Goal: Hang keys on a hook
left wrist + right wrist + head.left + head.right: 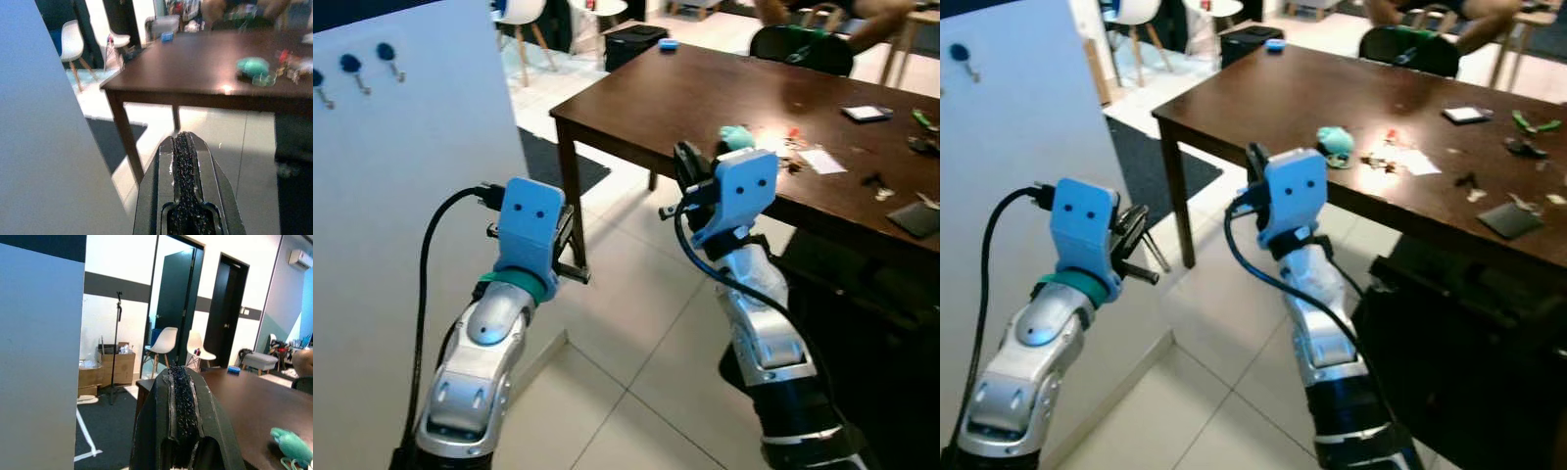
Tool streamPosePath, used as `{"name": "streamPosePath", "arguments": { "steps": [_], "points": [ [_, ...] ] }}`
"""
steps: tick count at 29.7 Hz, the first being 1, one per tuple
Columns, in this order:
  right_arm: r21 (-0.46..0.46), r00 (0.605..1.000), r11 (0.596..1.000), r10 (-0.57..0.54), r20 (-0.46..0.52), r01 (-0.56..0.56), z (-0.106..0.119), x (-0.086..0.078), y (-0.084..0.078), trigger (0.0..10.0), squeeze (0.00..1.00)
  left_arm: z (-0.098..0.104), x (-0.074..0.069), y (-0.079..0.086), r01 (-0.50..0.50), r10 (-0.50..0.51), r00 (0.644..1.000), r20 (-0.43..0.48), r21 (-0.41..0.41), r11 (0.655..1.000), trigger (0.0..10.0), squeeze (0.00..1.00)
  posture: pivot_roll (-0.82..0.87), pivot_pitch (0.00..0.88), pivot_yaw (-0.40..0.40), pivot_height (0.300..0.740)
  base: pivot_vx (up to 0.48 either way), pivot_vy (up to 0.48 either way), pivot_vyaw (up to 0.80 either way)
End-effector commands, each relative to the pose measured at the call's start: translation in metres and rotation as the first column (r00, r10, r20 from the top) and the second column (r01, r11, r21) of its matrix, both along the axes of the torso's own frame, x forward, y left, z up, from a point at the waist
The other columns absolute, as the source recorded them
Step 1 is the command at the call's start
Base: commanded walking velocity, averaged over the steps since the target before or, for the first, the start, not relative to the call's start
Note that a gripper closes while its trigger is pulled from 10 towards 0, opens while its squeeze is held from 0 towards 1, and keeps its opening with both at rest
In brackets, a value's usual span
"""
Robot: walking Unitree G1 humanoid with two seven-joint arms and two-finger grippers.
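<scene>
No text, label, brand, number or sign can be read in these pictures. The white card [822, 160] and the small dark-framed card [867, 114] on the brown table [646, 98] are too small and blurred to show any writing. The blue covers on the two wrists carry only two dark dots each, no letters. The white board [401, 196] with the blue-headed hooks [352, 67] has no marking on it.
</scene>
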State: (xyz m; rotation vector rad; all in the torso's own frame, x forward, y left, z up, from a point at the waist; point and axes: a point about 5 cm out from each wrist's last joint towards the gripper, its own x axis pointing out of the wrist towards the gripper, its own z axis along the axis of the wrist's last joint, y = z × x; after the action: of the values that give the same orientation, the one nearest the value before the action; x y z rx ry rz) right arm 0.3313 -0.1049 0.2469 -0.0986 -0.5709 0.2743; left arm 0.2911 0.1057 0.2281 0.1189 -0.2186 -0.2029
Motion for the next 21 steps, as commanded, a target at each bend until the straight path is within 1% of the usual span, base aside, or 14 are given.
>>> {"name": "streamPosePath", "arguments": {
  "steps": [1, 10, 16, 17, 18, 19, 20, 21],
  "points": [
    [0.017, 1.000, 1.000, 0.007, 0.012, -0.007, 0.006, -0.001, 0.002, 10.0, 0.00, 0.001, 0.000, 0.003, -0.030, 0.030, 0.999, 0.023, 0.007, 1.000, 10.0, 0.00, -0.11, 0.000, 0.066, 0.740, 0.000, 0.000, 0.80],
    [0.033, 1.000, 0.999, 0.005, 0.010, -0.006, 0.008, -0.002, 0.002, 10.0, 0.00, 0.009, 0.000, 0.005, -0.029, 0.030, 0.999, 0.021, -0.028, 0.999, 10.0, 0.00, -0.11, 0.000, 0.067, 0.740, 0.000, 0.000, 0.80],
    [0.040, 1.000, 0.999, 0.007, 0.015, -0.008, 0.012, -0.002, 0.002, 10.0, 0.00, 0.018, -0.001, 0.005, -0.019, 0.022, 0.998, 0.053, -0.054, 0.998, 10.0, 0.00, -0.10, 0.000, 0.066, 0.740, 0.000, 0.000, 0.80],
    [0.042, 1.000, 0.999, 0.008, 0.018, -0.009, 0.013, -0.003, 0.002, 10.0, 0.00, 0.017, -0.002, 0.005, -0.023, 0.024, 0.997, 0.076, -0.023, 0.999, 10.0, 0.00, -0.10, 0.000, 0.066, 0.740, 0.000, 0.000, 0.80],
    [0.042, 1.000, 0.999, 0.008, 0.018, -0.009, 0.013, -0.003, 0.002, 10.0, 0.00, 0.017, -0.002, 0.005, -0.023, 0.024, 0.997, 0.076, -0.023, 0.999, 10.0, 0.00, -0.10, 0.000, 0.066, 0.740, 0.000, 0.000, 0.80],
    [0.043, 1.000, 0.999, 0.009, 0.019, -0.009, 0.014, -0.003, 0.002, 10.0, 0.00, 0.014, -0.004, 0.005, -0.028, 0.026, 0.995, 0.093, 0.019, 0.999, 10.0, 0.00, -0.10, 0.000, 0.062, 0.740, 0.000, 0.000, 0.80],
    [0.043, 1.000, 0.999, 0.009, 0.019, -0.009, 0.014, -0.003, 0.002, 10.0, 0.00, 0.014, -0.004, 0.005, -0.028, 0.026, 0.995, 0.093, 0.019, 0.999, 10.0, 0.00, -0.10, 0.000, 0.062, 0.740, 0.000, 0.000, 0.80],
    [0.043, 1.000, 0.999, 0.008, 0.020, -0.009, 0.015, -0.003, 0.002, 10.0, 0.00, 0.006, -0.006, 0.006, -0.028, 0.024, 0.996, 0.083, 0.047, 0.998, 10.0, 0.00, -0.10, 0.000, 0.059, 0.740, 0.000, 0.000, 0.80]
  ]
}}
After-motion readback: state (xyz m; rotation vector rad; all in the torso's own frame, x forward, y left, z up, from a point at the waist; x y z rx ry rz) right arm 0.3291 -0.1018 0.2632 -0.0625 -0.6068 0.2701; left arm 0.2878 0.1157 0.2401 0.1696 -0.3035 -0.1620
